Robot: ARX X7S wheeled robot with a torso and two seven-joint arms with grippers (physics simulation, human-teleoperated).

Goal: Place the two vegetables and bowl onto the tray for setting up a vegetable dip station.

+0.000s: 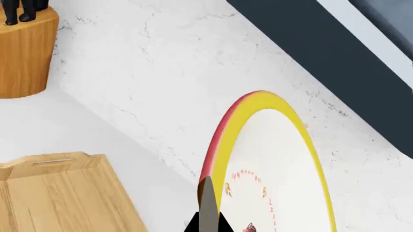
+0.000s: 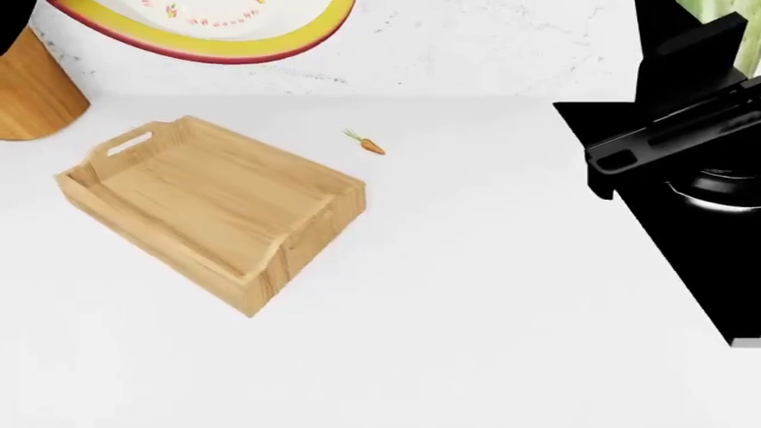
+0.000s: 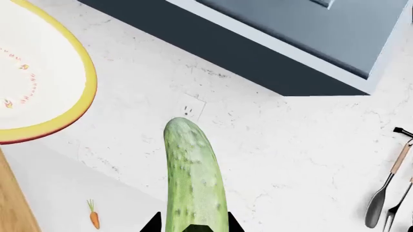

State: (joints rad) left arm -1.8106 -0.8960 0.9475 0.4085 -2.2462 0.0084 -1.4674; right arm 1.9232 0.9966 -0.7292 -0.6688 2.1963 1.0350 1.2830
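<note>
Your left gripper (image 1: 208, 212) holds the bowl (image 1: 271, 164) by its rim: in the left wrist view one dark finger lies over the red and yellow edge, so the jaws look closed on the rim, though the second finger is hidden behind the bowl. The bowl is lifted up in the air and tilted, with its white inside turned to the cameras; in the head view it hangs above the far end of the tray (image 2: 208, 209), in front of the marble wall (image 2: 476, 45). Your right gripper (image 3: 191, 228) is clamped on the cucumber (image 3: 193, 179), with dark jaw parts on both sides of its lower end, and the cucumber points away from the gripper toward the wall, where an outlet (image 3: 189, 108) is seen just past its tip. The tray rests on the white counter (image 2: 476, 294), turned at an angle, and nothing lies in it. The carrot (image 2: 369, 144) lies on the counter just beyond the far right corner of the tray, not touching it. The knife block (image 2: 36, 89) stands to the left of the tray, near the wall.
</note>
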